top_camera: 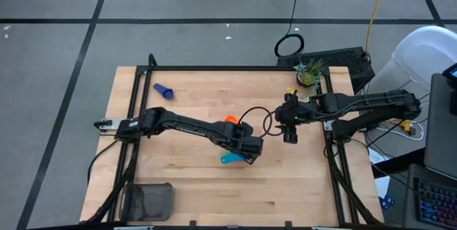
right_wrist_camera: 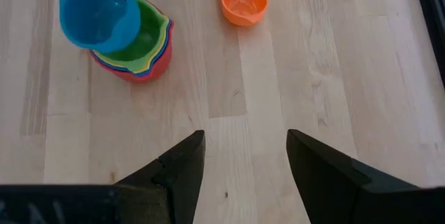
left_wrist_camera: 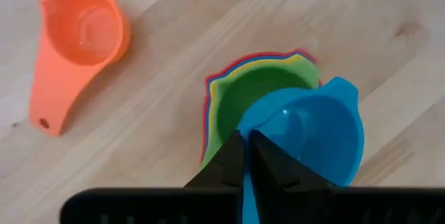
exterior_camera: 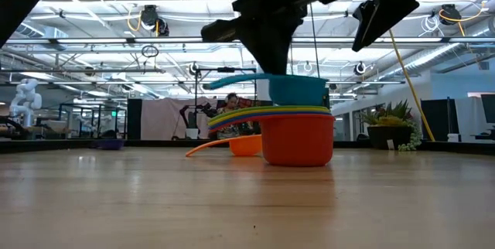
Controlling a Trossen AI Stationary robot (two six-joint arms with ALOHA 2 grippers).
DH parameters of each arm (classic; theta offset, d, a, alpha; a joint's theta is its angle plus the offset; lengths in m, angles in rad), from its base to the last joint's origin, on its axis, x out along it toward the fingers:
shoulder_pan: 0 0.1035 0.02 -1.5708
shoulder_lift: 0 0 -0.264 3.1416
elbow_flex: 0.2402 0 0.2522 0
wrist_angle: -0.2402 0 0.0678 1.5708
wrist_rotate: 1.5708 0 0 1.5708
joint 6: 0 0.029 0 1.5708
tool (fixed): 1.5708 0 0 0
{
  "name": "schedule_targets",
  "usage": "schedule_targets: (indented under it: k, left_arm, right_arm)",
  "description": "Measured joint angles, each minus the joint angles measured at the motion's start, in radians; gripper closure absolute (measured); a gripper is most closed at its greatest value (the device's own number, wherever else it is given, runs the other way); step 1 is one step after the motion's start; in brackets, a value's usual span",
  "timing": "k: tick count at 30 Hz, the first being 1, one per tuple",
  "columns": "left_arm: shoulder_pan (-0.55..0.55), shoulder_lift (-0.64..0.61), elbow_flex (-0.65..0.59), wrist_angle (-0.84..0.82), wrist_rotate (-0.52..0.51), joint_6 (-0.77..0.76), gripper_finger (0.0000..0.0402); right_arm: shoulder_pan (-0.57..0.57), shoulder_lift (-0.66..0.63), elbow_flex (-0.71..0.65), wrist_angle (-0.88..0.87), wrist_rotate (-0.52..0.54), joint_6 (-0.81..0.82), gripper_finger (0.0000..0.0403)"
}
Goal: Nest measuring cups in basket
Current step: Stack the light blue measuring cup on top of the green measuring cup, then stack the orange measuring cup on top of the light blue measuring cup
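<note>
Mid-stack. My left pincer (left_wrist_camera: 245,156) is clamped on the light blue cup (left_wrist_camera: 313,137), gripping it at the handle end, and holds it just above the nested stack (exterior_camera: 298,137). The low view shows the cup lifted clear over the stack's rims, offset a little to one side, not seated.

Stack as it stands: red outermost at the bottom, then thin purple/blue and yellow edges, green cup (left_wrist_camera: 254,95) innermost. It sits mid-tabletop (top_camera: 193,187), not in the basket.

The orange cup (left_wrist_camera: 73,43) lies loose on the wood near the stack, upright, handle pointing away from it. It looks smaller than the green and possibly a different size class from the light blue, so I can't tell which of the two should go in first. Worth checking before I drop. One more dark blue cup (top_camera: 163,90) lies on its side near the far left edge, well apart from everything.

My right pincer (right_wrist_camera: 245,156) is parked with its fingers spread, holding nothing, hovering over bare wood to the right of the stack.

The basket (top_camera: 148,201) is at the near left corner, well away from the stack.

Next move needs:
- centre the light blue bowl over the green, level it, lower, release
- handles roughly aligned or it won't seat
- then orange, the stray blue, and the stack into the basket
</note>
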Motion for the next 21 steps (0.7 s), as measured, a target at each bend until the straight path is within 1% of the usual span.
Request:
schedule_targets:
  k: [7, 14, 21]
  left_arm:
    - [0.003, 0.02, 0.001, 0.031, 0.01, 0.019, 0.0391]
    - [0.005, 0.032, 0.0, 0.029, 0.02, 0.052, 0.0331]
    - [0.008, 0.032, 0.0, 0.021, 0.03, 0.132, 0.0284]
  right_arm:
    - [0.0, 0.0, 0.0, 0.006, 0.0, 0.008, 0.0206]
    - [0.0, 0.0, 0.0, 0.003, 0.0, 0.018, 0.0206]
    - [0.0, 0.0, 0.0, 0.003, 0.0, 0.018, 0.0206]
